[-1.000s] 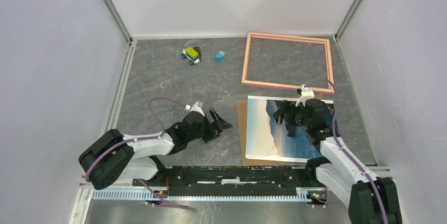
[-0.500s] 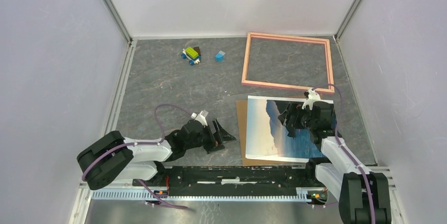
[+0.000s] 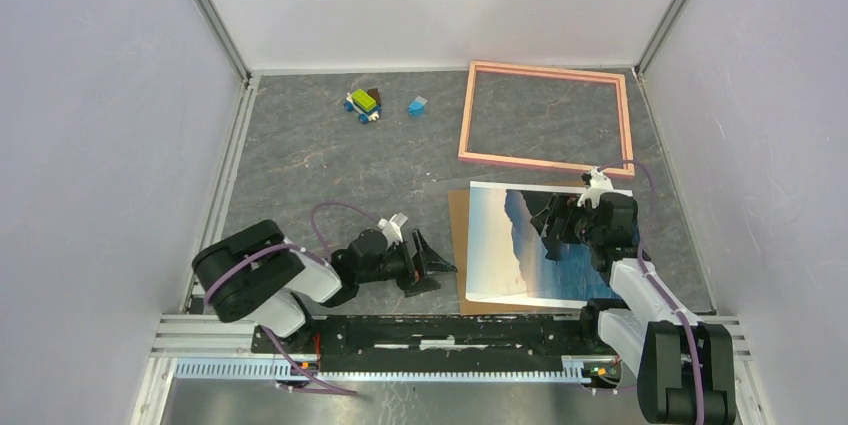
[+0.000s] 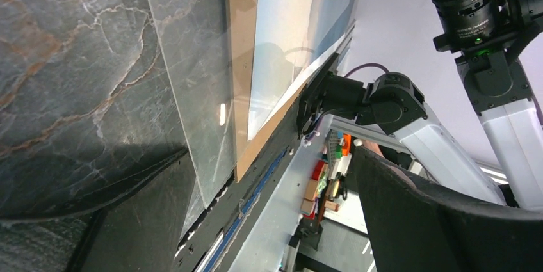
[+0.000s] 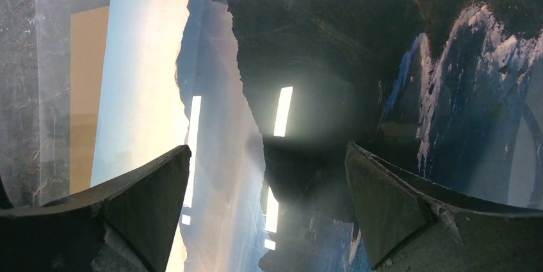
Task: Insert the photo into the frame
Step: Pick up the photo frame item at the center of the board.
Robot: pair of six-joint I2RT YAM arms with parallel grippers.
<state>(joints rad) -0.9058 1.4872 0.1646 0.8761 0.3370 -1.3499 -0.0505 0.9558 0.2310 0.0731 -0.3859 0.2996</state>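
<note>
Top external, photo [image 3: 510,245]: 6 o'clock of frame [image 3: 466,110].
Right gripper [image 3: 551,220]: jaws spread over photo, for pickup.
Left gripper [image 3: 430,257]: jaws spread, nearing clear sheet's edge.

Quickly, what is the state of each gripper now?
Left gripper: open, holding nothing.
Right gripper: open over the photo, holding nothing.

The top external camera looks steeply down from above and behind the arm bases, far enough back to take in the whole grey marbled tabletop [image 3: 330,175]. The left wrist camera lies almost at table level, facing sideways toward the white-and-black right arm [image 4: 442,131]. The right wrist camera looks nearly straight down from very close. All three views share the glossy paper print of dark cliffs and sea [image 3: 510,245] and the flat brown board [image 3: 458,235].
</note>
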